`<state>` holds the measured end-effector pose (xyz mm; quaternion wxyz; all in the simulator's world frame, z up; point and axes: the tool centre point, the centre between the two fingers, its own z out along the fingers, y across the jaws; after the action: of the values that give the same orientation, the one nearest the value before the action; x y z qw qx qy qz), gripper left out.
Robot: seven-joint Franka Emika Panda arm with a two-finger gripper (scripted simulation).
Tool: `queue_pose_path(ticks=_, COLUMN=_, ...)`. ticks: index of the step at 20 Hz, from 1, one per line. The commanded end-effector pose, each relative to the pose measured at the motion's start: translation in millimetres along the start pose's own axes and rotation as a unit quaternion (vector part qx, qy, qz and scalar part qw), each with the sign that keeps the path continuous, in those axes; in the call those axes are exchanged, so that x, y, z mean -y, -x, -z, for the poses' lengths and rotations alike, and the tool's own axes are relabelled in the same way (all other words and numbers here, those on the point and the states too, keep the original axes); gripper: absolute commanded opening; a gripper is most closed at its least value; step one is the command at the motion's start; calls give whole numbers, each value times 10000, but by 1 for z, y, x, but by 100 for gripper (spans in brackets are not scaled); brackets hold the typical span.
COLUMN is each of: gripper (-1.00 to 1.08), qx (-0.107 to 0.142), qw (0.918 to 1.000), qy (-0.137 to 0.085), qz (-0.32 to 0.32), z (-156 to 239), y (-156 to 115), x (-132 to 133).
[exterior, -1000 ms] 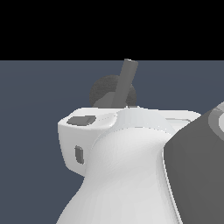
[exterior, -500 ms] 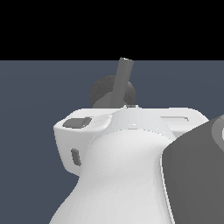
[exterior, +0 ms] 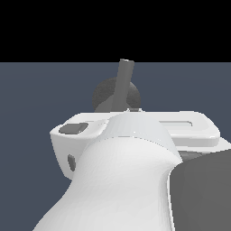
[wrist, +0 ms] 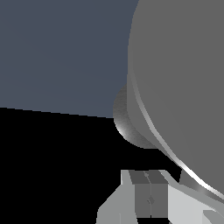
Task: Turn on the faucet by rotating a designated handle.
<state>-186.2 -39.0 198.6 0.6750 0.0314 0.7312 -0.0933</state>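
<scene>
In the exterior view the faucet (exterior: 122, 85) is a matte grey cylinder rising tilted from a dark round base (exterior: 104, 95), just behind my white arm. My gripper is hidden there by the arm. In the wrist view the faucet's thick grey body (wrist: 183, 83) fills one side, very close, with the speckled base (wrist: 127, 120) behind it. A thin shiny strip, which looks like its rim (wrist: 192, 175), runs along the body's edge right beside my gripper (wrist: 150, 174). The two finger pads (wrist: 142, 192) are pressed together with nothing between them.
My own white arm link (exterior: 131, 171) and its dark grey joint (exterior: 203, 194) fill the lower half of the exterior view. A flat blue-grey floor (exterior: 31, 99) lies around the faucet.
In the exterior view the cylinder's top has swung slightly to the left. My arm has shifted left and slightly down with it.
</scene>
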Motion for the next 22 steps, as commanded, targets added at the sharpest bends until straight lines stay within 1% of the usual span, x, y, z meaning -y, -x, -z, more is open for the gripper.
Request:
queue_pose_path(ticks=1, gripper=-100, qx=260, qw=9966, qy=583, qz=-518, z=4, y=32, x=-87)
queue_pose_path(ticks=22, gripper=-100, qx=316, qw=9963, qy=608, qz=-518, z=10, y=37, x=-130)
